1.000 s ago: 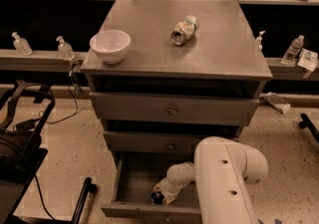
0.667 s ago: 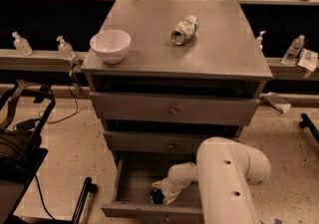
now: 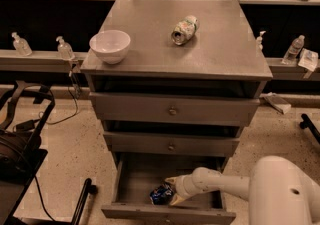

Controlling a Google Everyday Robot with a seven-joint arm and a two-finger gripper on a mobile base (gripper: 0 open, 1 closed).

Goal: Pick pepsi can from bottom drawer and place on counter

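The bottom drawer (image 3: 131, 183) stands pulled open below two shut grey drawers. Inside it, near the front, lies the dark blue pepsi can (image 3: 160, 194). My white arm reaches in from the lower right, and the gripper (image 3: 170, 190) sits right against the can's right side, one pale finger above it and one below. The fingers are open and do not press on the can. The grey counter (image 3: 220, 44) on top of the cabinet carries a bowl and another can.
A white bowl (image 3: 110, 45) sits at the counter's left front. A pale green-and-white can (image 3: 184, 29) lies on its side mid-counter. Small bottles (image 3: 64, 48) line the ledges on both sides. Black equipment and cables (image 3: 20, 134) fill the floor at left.
The gripper has shifted slightly right and up in the drawer, uncovering more of the pepsi can. Everything on the counter is unchanged.
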